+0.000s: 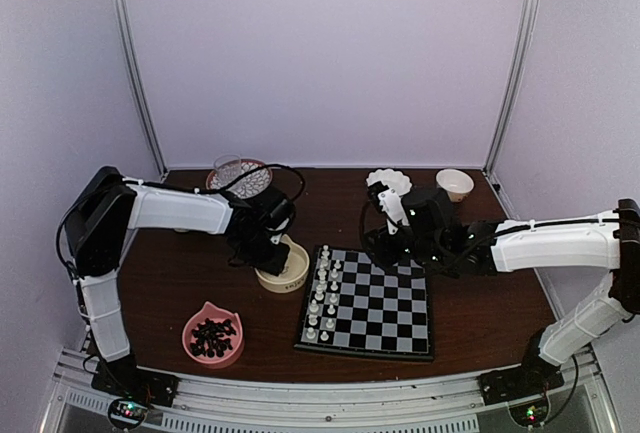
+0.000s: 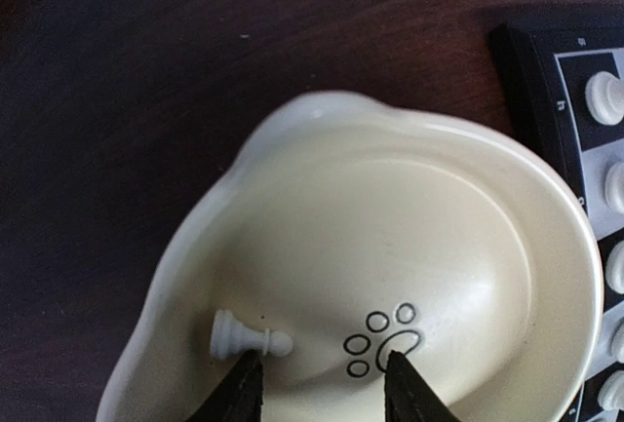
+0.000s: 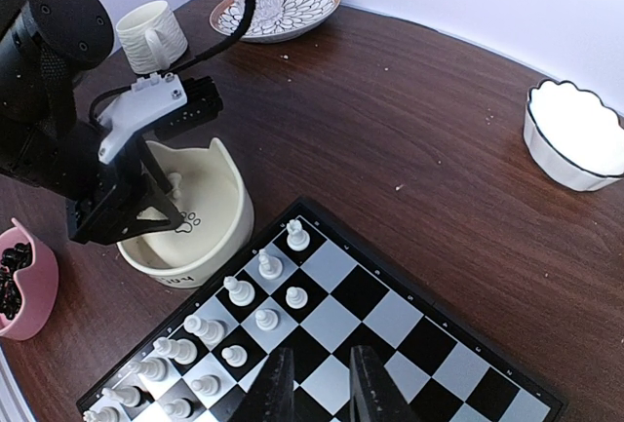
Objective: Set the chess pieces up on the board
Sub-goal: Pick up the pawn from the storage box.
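The board (image 1: 385, 303) lies at centre front, with several white chess pieces (image 1: 322, 298) upright in two files along its left side; they also show in the right wrist view (image 3: 239, 292). One white pawn (image 2: 249, 337) lies on its side in the cream paw-print bowl (image 2: 507, 247) (image 1: 294, 275), which stands just left of the board. My left gripper (image 2: 324, 383) is open inside the bowl, its left finger just below the pawn. My right gripper (image 3: 320, 383) is open and empty, well above the board's (image 3: 468, 334) bare squares.
A pink bowl (image 1: 196, 348) of black pieces stands front left. A patterned plate (image 1: 262, 181) with a glass (image 1: 228, 169) is at the back left, a white mug (image 3: 151, 34) near it. A scalloped white bowl (image 3: 577, 139) and a small cup (image 1: 454, 184) stand at the back right.
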